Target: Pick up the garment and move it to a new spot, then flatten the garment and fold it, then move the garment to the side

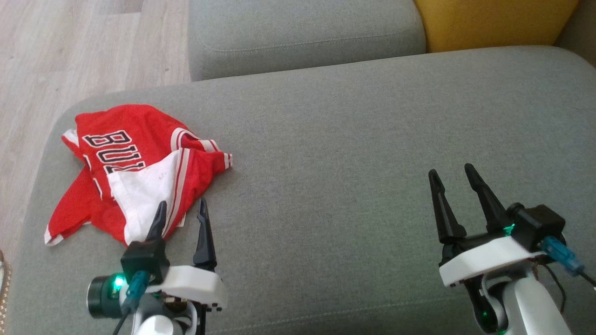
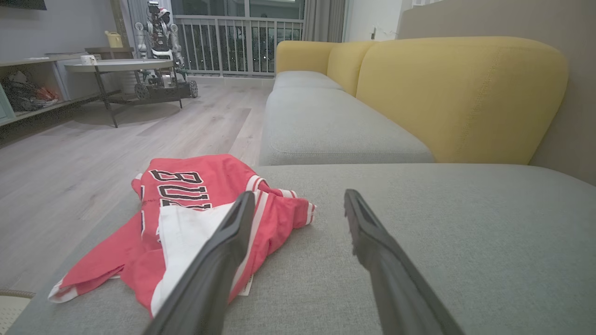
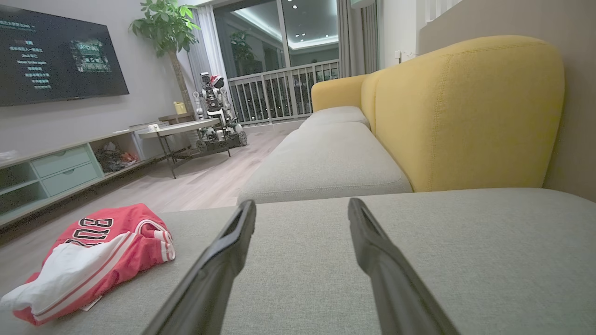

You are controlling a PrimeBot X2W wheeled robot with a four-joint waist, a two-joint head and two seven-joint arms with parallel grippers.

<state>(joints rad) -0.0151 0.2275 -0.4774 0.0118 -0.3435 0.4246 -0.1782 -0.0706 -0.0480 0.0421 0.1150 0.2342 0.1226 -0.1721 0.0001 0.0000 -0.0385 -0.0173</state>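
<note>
Spreading across the head view, a grey sofa cushion (image 1: 349, 139) carries everything; a second grey cushion (image 1: 302, 32) and a yellow backrest (image 1: 493, 23) lie beyond it, with pale wooden floor (image 1: 70, 56) off its left end. The garment (image 1: 135, 172), a red jersey with white trim and black lettering, lies crumpled near the cushion's left end, a white panel turned up on its near side. The left pincer (image 1: 182, 204) sits at the garment's near edge, fingers apart and holding nothing; whether one tip touches the cloth cannot be told. The right pincer (image 1: 451, 170) hangs over bare cushion well apart from the garment, fingers likewise spread and empty.
</note>
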